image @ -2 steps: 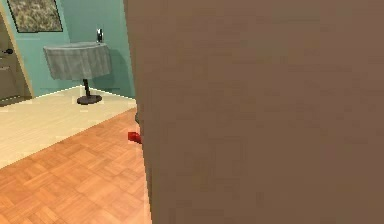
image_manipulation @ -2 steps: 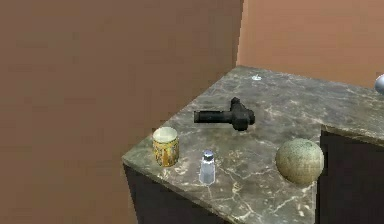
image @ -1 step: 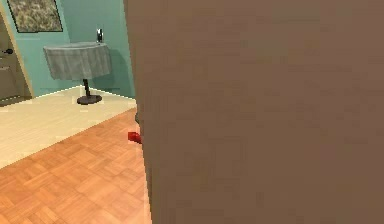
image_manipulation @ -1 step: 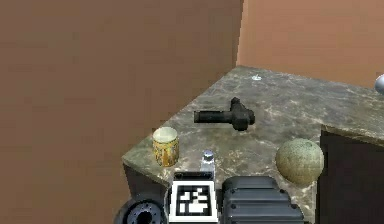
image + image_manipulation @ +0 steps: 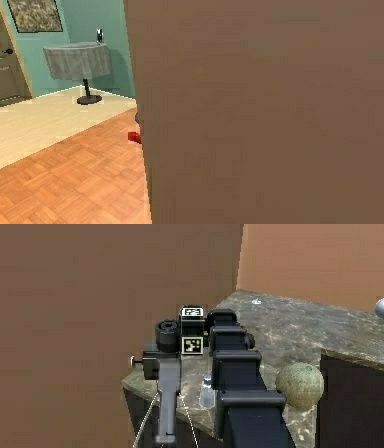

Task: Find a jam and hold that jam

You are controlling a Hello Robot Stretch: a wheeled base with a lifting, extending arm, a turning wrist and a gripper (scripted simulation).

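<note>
In the arm side view the dark arm rises from the bottom edge over a mottled stone counter. Two white marked squares stand at its far end. Left of them is my gripper, its thin fingers slanting down past the counter's corner. I cannot tell whether it holds anything. A small pale bottle-like thing stands on the counter right beside the arm. In the forward view a small red thing pokes out low down from behind a brown panel.
A large brown panel stands close ahead. Beyond the wood floor a grey sink stands against a teal wall. On the counter sit an olive ball and a pale rounded thing.
</note>
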